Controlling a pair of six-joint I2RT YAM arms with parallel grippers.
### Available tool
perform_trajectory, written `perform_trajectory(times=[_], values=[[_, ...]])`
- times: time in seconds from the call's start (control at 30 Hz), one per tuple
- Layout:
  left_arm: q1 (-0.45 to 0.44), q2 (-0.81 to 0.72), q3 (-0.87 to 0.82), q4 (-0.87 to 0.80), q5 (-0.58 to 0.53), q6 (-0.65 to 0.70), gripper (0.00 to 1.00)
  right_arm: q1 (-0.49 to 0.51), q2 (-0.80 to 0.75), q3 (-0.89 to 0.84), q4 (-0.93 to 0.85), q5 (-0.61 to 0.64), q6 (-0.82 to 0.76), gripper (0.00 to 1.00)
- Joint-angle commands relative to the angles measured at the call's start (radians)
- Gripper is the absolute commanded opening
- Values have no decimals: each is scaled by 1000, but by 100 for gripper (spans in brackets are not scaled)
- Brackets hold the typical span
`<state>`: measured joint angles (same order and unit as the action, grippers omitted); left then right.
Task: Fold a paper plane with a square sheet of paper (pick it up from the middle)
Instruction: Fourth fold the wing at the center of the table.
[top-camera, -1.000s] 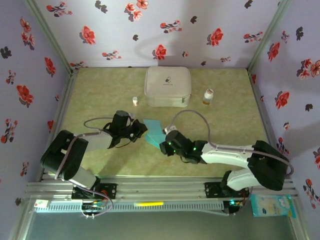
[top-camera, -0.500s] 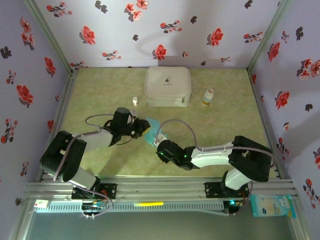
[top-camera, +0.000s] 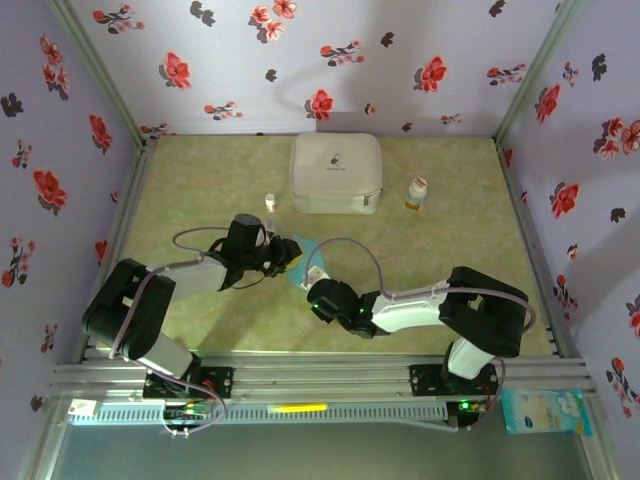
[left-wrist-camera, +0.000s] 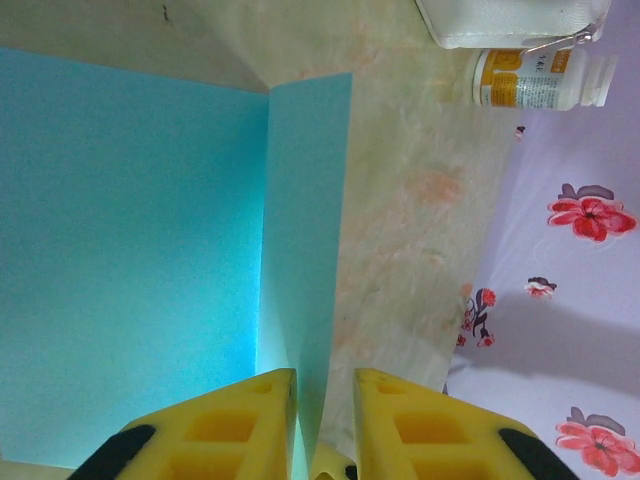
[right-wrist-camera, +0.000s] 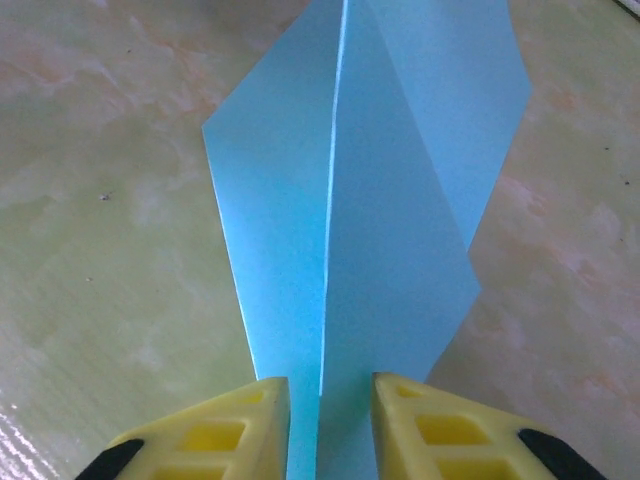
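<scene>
The square sheet of paper (top-camera: 304, 262), light blue-teal, is creased and partly folded, standing up off the table between my two grippers. My left gripper (top-camera: 289, 257) meets it from the left. In the left wrist view a paper flap (left-wrist-camera: 305, 230) runs into the narrow gap of the left gripper (left-wrist-camera: 325, 390), lying against one finger (left-wrist-camera: 240, 420); the jaws stand slightly apart. My right gripper (top-camera: 316, 291) sits at the paper's near end. In the right wrist view the centre crease (right-wrist-camera: 335, 200) runs straight between the fingers of the right gripper (right-wrist-camera: 330, 395), a gap on each side.
A white rounded case (top-camera: 335, 172) lies at the back middle, with a small bottle (top-camera: 416, 192) to its right and a tiny vial (top-camera: 269, 201) to its left. Flowered walls close in three sides. Bare green table lies left and right of the arms.
The right arm has swung left and nearer, so its gripper now sits at the paper's near end with narrower jaws. The left jaws have parted slightly. The paper stands more folded.
</scene>
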<state>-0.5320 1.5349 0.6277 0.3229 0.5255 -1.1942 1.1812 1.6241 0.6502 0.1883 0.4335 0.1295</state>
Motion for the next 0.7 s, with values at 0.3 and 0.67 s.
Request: perform_trajectory(times=[0.3,0.67], values=[[4,23,28,-24,16,28,22,-1,19,5,40,43,20,10],[30,62,37,-42,10,40,29,-49,14,-11,53,-57,-5,10]])
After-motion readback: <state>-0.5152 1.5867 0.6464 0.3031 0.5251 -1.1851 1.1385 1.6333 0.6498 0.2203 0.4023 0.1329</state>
